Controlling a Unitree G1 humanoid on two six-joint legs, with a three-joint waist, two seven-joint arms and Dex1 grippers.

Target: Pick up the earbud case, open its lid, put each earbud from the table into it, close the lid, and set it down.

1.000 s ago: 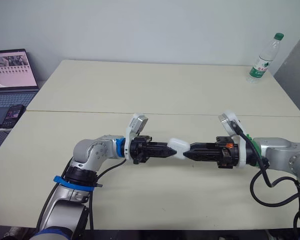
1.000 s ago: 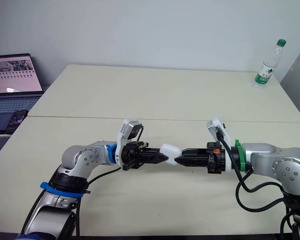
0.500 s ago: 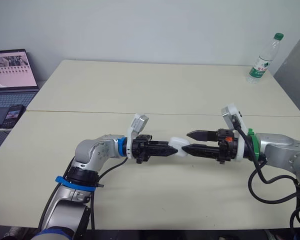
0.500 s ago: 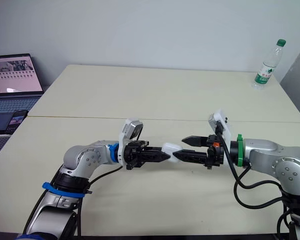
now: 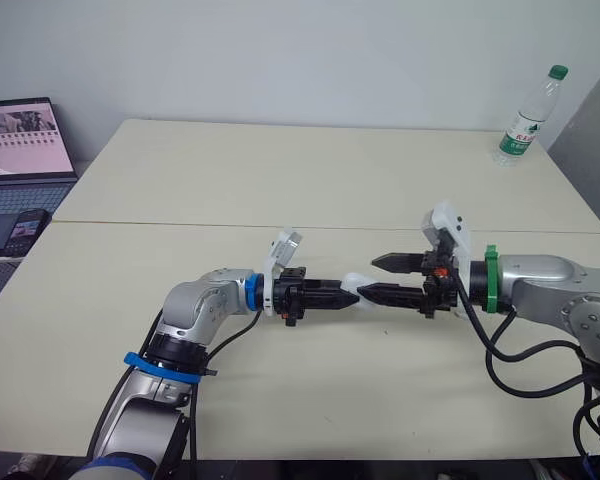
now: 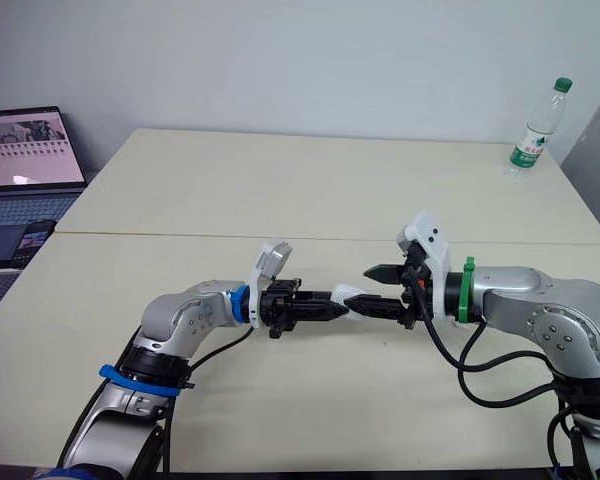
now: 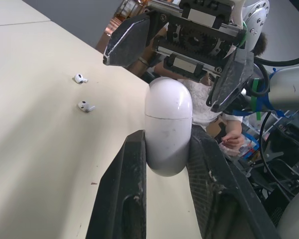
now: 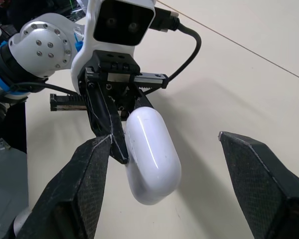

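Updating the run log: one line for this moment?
left gripper shut on earbud case | right gripper open around lid | lid closed | earbuds on table

Pale wall (image 5: 310, 50), two beige tables (image 5: 310, 170), laptop (image 5: 20, 140), bottle (image 5: 525, 120)

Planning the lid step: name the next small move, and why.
Probably push the lid up with a finger of the right end effector: it hangs open around the shut lid, while the left end effector grips the case by its body.
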